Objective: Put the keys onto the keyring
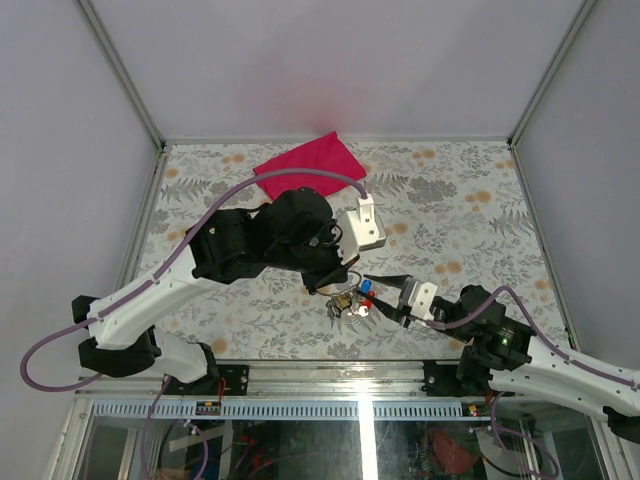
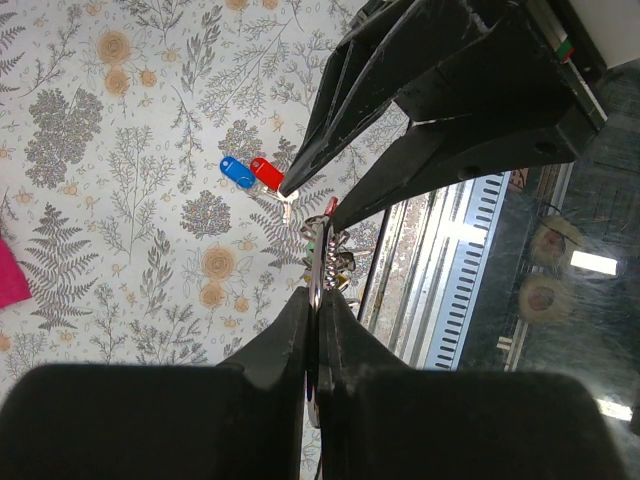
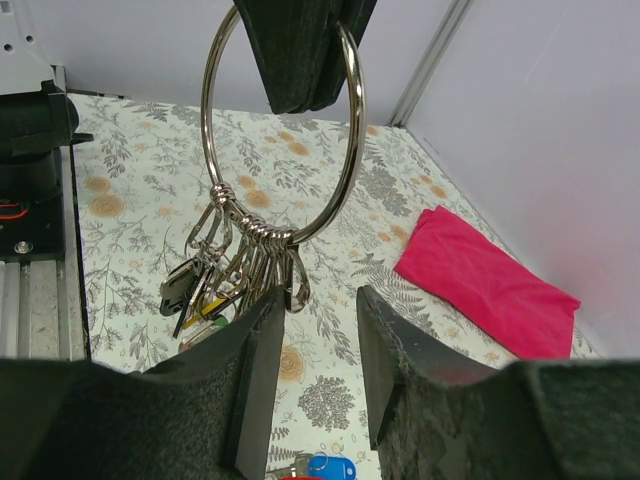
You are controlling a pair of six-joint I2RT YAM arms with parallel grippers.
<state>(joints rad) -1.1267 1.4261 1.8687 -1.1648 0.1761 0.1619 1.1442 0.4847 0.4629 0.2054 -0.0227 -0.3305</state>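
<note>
Keys are hanging from the keyring above the floral table; left gripper (image 2: pixel 312 300) is clamping the keyring (image 3: pixel 345 150) upright for threading; right gripper (image 3: pixel 320 305), jaws apart, is probably reaching for them.

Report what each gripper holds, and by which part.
Left gripper pinches the keyring by the top of its ring; right gripper is open, holding nothing.

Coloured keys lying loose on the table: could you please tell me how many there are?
2: the blue key and the red key lie side by side on the table; others may be hidden.
</note>
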